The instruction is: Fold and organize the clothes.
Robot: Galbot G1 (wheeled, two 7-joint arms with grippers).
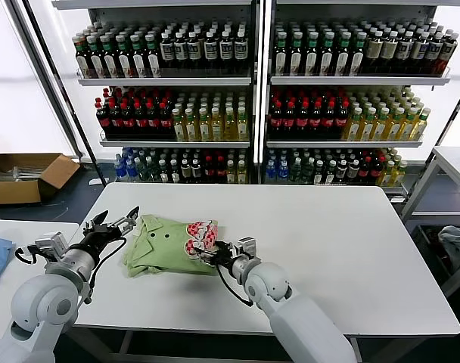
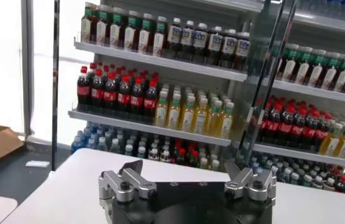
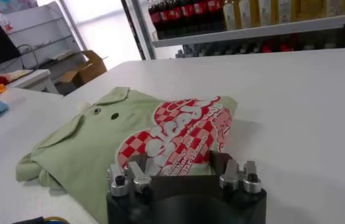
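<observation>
Folding nearly done: right gripper (image 1: 207,255), jaws wide apart, at lower-centre edge of folded light green cotton polo shirt (image 1: 166,243); left gripper (image 1: 118,224) wide open beside; next tidy placement.

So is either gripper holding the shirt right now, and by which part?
Neither. The left gripper is open, just clear of the polo shirt at its collar side. The right gripper is open at the printed edge, not clamped.

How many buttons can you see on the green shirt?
2: both small dark buttons sit side by side just below the collar of the shirt. More may be hidden in folds.
</observation>
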